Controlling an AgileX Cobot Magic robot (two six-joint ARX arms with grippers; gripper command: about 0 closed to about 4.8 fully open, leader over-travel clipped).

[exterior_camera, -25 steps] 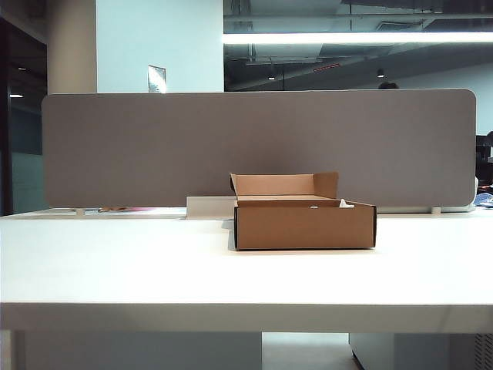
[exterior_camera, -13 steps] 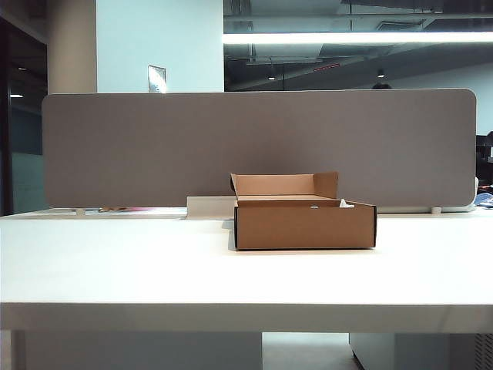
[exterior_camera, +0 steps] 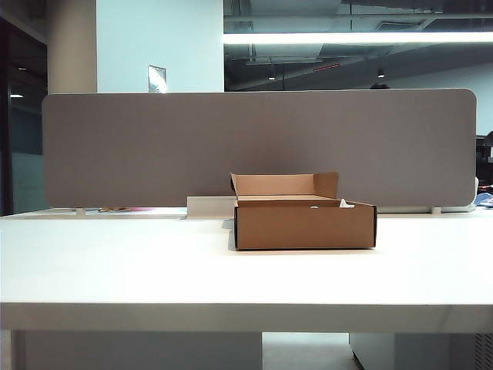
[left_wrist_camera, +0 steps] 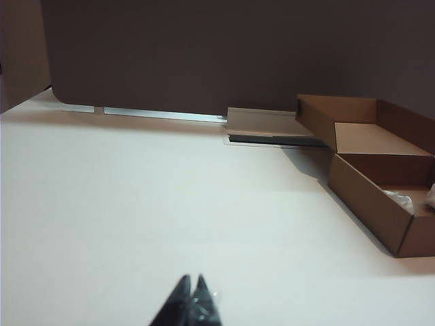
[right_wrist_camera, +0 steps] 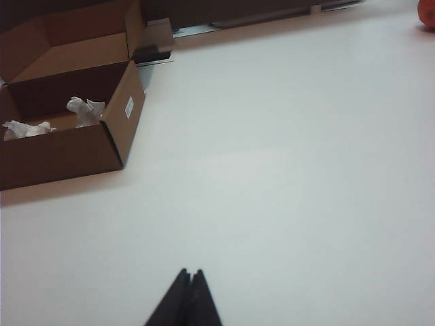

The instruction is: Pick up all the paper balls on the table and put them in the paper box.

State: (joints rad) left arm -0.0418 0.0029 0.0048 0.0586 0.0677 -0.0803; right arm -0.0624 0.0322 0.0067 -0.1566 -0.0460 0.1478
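1. Sitting near the surface's (exterior_camera: 115,270) rear edge, the paper box (exterior_camera: 304,224) holds paper balls (right_wrist_camera: 85,111);
2. left hand (left_wrist_camera: 191,288) pinched together, empty, over bare surface;
3. right hand (right_wrist_camera: 189,277) likewise.

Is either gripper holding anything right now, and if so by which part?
Nothing is held. The left gripper and right gripper are shut and empty above the table.
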